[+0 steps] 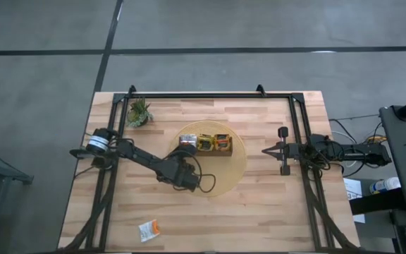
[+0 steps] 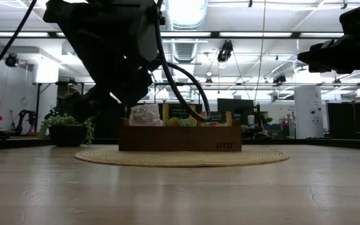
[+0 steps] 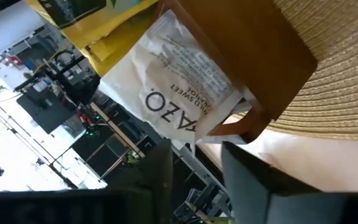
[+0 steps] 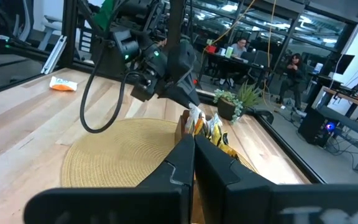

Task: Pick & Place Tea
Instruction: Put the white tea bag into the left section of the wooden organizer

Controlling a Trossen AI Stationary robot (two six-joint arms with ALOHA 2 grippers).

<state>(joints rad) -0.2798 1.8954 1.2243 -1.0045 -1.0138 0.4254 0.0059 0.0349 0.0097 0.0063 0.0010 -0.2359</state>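
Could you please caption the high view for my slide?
Left tool at the wooden tray of tea sachets on a round mat; one sachet lies apart.

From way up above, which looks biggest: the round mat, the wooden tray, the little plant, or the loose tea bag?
1. Round woven mat
2. Wooden tray
3. Plant
4. Loose tea bag

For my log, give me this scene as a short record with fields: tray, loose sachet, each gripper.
tray: on round woven mat, holding upright tea sachets
loose sachet: lying on table, near front edge
left gripper: at tray's left end, by white sachet
right gripper: shut, waiting right of mat
plant: back left
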